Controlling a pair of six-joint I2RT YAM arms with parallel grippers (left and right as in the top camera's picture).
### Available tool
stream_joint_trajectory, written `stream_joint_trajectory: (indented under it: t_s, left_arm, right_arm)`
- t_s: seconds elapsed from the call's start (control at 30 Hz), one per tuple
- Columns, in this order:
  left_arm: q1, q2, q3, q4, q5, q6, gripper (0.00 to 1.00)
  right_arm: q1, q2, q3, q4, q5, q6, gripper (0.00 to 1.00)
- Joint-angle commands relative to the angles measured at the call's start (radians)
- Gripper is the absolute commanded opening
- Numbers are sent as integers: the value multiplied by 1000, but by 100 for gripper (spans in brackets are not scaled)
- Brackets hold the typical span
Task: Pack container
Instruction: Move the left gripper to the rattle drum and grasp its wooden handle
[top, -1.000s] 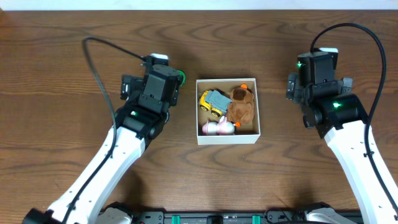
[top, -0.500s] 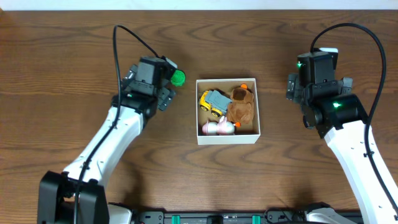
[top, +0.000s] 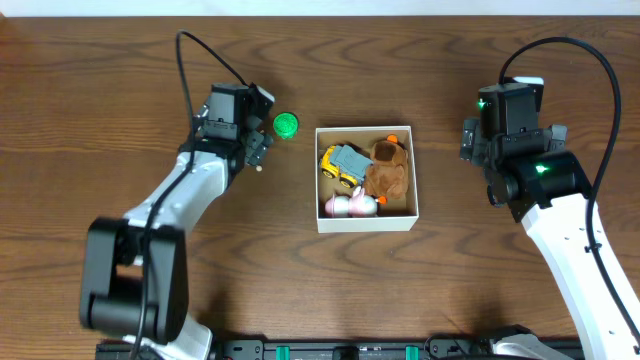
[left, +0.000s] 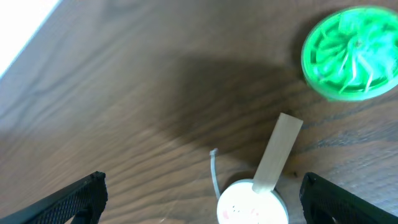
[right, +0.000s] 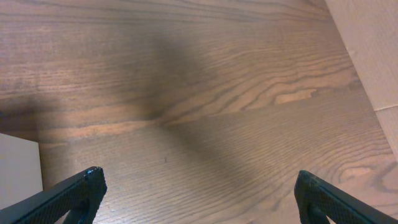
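Observation:
The container (top: 366, 222), a white square box with a brown inside, sits mid-table. It holds a yellow and grey truck (top: 342, 163), a brown plush (top: 387, 168) and a pink toy (top: 350, 206). A green ribbed disc (top: 286, 124) lies on the table left of the container and also shows in the left wrist view (left: 351, 53). My left gripper (top: 253, 150) is open beside the disc. In the left wrist view a small white round toy with a pale stick (left: 252, 202) lies between its fingers (left: 205, 199). My right gripper (top: 480, 140) is open and empty over bare table (right: 199, 193).
A white corner of the container (right: 18, 168) shows at the left of the right wrist view. A pale surface beyond the table's edge (right: 373, 50) shows at that view's upper right. Black cables loop from both arms.
My left arm has swung left and back, uncovering the green disc, which now lies in full view on the table. The right arm has not moved.

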Motion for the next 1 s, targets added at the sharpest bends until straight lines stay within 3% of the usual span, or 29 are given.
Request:
stream_joint_trajectory:
  t_s: [0.0,0.6,0.97]
  left_arm:
    - [13,68,4,31,13,54,99]
    - [65,102,4,-43,7,45,97]
    - [65,102,3,-95,138,46,97]
  right_arm:
    - [-7,-10,6,-2,18,13,99]
    - [-7,-10,6,-2,17,13,99]
    - [-7,-10,6,-2,17,13,99]
